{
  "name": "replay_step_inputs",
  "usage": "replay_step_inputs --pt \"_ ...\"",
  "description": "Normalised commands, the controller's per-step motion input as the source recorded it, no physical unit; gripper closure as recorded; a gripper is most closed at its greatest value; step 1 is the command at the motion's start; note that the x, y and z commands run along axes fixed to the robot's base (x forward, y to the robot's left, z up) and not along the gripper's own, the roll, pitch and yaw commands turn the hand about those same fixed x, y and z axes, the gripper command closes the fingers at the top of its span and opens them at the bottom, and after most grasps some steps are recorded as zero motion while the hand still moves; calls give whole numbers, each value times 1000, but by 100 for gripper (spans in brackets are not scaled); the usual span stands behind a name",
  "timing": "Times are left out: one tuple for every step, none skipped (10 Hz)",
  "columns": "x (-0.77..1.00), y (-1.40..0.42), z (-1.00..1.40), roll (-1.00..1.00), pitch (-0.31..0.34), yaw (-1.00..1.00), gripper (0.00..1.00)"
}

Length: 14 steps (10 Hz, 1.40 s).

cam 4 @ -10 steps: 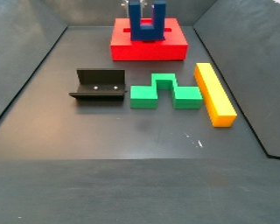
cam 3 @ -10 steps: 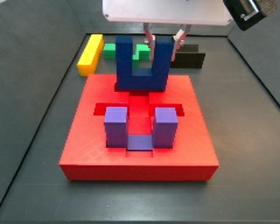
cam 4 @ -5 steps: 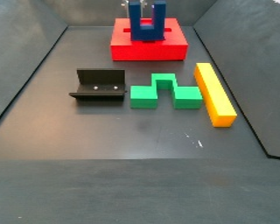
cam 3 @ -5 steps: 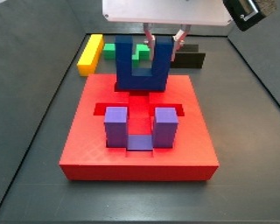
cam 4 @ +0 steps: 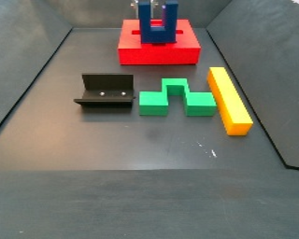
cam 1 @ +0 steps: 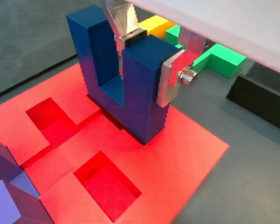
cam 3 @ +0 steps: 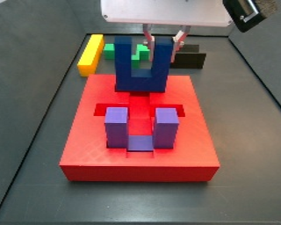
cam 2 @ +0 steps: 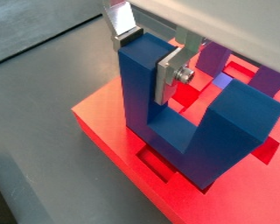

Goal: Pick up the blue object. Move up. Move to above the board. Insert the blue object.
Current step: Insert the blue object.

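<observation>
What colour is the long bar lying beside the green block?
Yellow; the long bar shows best in a side view.

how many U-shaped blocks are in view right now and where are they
2. The blue object stands at the board's far end with the gripper shut on one prong. The purple block sits in the board's near end. Others may be hidden.

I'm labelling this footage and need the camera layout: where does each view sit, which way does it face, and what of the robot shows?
Wrist view: rides on the arm, looking down at the dark blue U-shaped block held by the hand over the large flat red board.
Wrist view: same mount, another angle; one silver finger on a prong.
Side view: raised at the board's end with the purple U-shaped block, facing the hand.
Side view: opposite end, across the green block and yellow bar.
All four share the blue block on the board.
</observation>
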Motion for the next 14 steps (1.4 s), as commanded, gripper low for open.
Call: replay_step_inputs --pt "-80 0 -71 0 0 -40 100" --pt "-103 0 -103 0 0 -69 100" --pt "-26 0 -106 -6 0 -60 100" --pt "0 0 -149 0 -29 -54 100" --pt "54 0 -246 0 -56 -37 100" --pt "63 0 -391 0 -90 -23 100" --pt "83 0 -460 0 -87 -9 100" --pt "117 0 -480 31 -67 0 100" --pt "123 0 -469 30 -54 0 100" --pt "100 -26 -483 27 -59 0 100" --pt "17 -83 -494 74 -57 0 100" --pt "0 -160 -397 146 -20 0 100" --pt "-14 -20 0 36 -11 0 100" --pt "0 0 0 0 0 0 100"
